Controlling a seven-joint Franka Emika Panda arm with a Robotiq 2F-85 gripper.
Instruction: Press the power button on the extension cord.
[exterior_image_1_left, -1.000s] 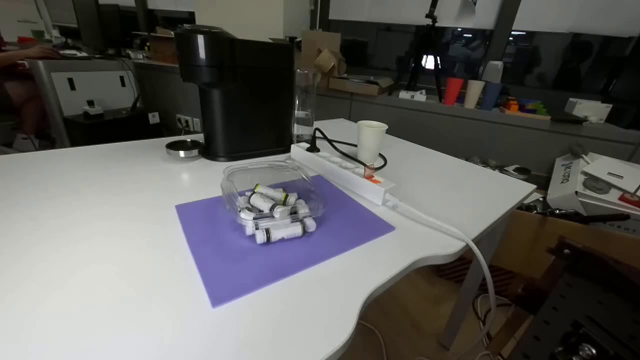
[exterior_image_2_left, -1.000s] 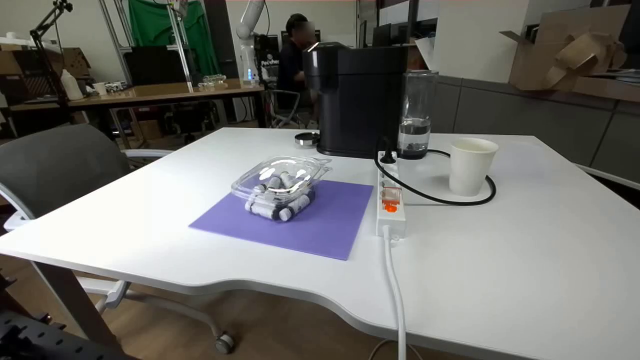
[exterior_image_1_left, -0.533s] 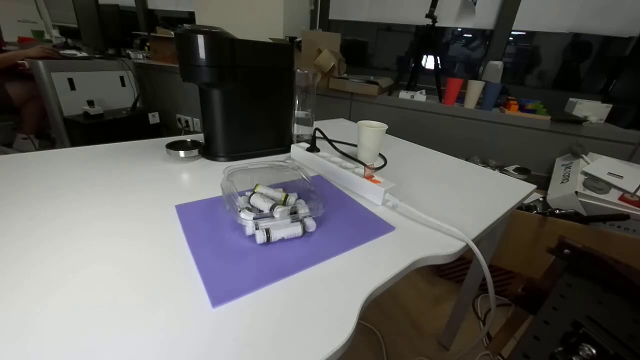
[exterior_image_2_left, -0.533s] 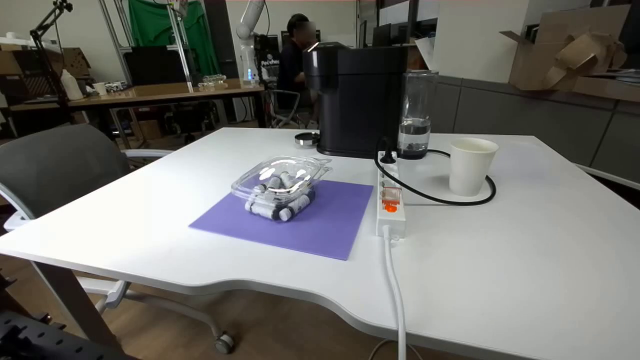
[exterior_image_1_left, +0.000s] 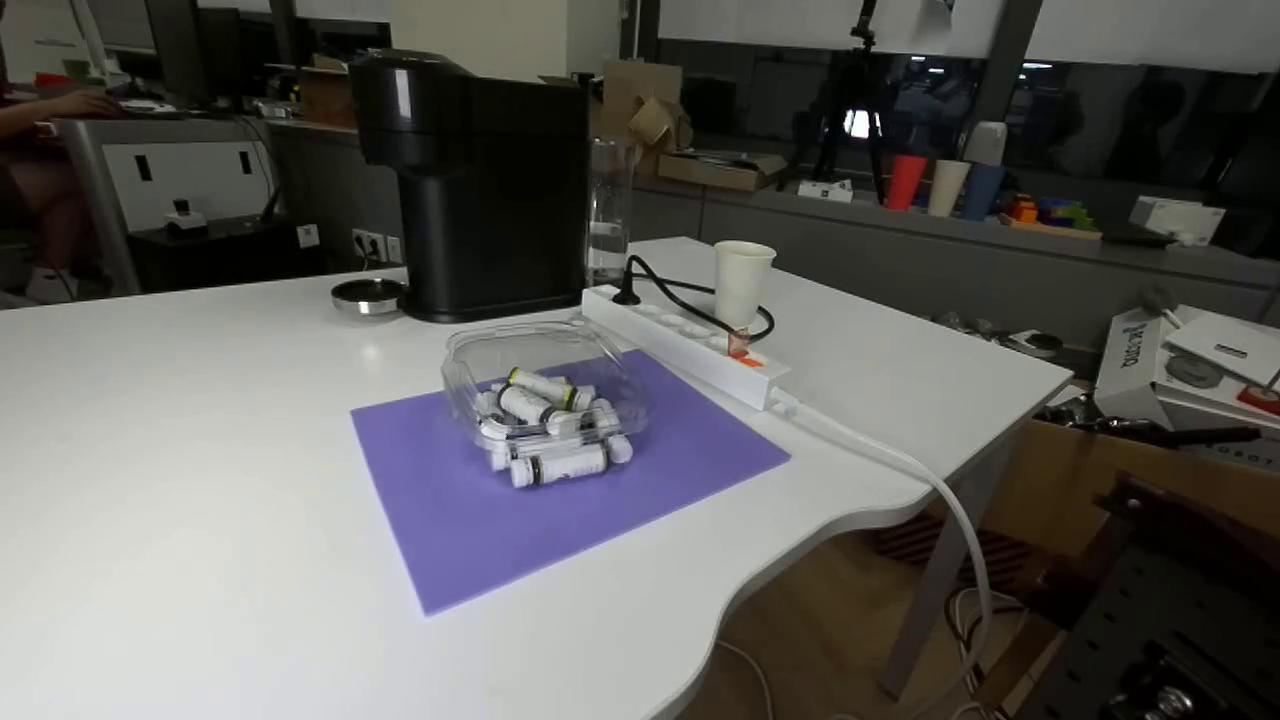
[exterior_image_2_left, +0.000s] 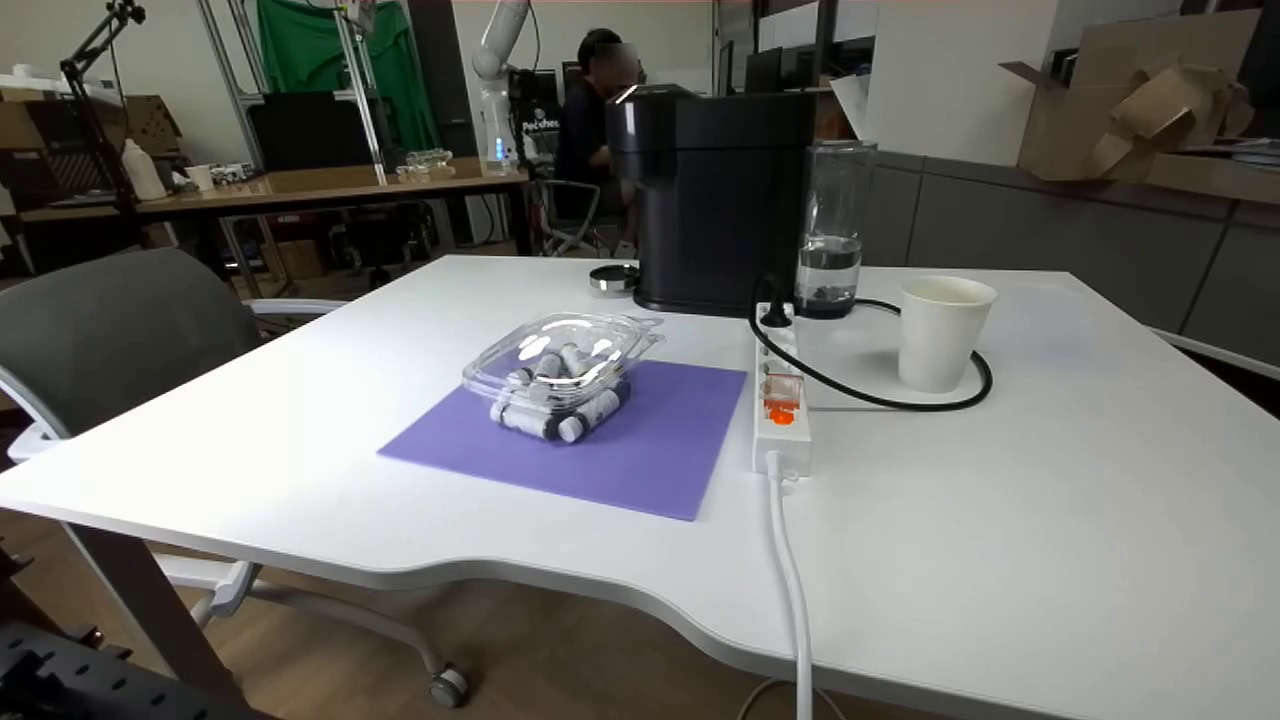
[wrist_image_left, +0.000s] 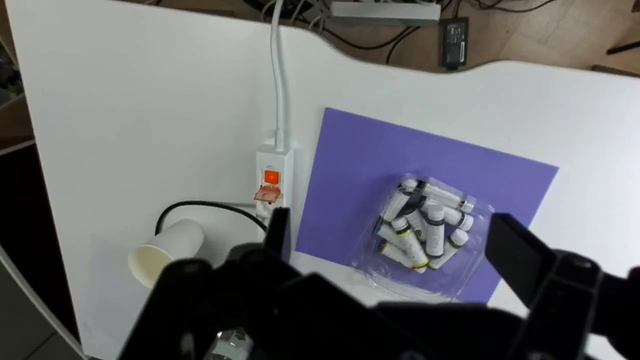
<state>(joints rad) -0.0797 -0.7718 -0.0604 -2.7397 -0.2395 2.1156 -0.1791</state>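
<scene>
Button (wrist_image_left: 271, 177) on the strip (wrist_image_left: 288, 182), just beside the raised cover (wrist_image_left: 267, 194). Fingers (wrist_image_left: 515, 252) stand apart; best brought together, centred over the button and pressed straight down, clear of the cover.

White extension cord (exterior_image_1_left: 680, 350), lying flat, orange power button (wrist_image_left: 271, 177) exposed

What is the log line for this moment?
gripper: open, empty, above table | switch: clear of gripper | flap: open | strip: plug in
</scene>
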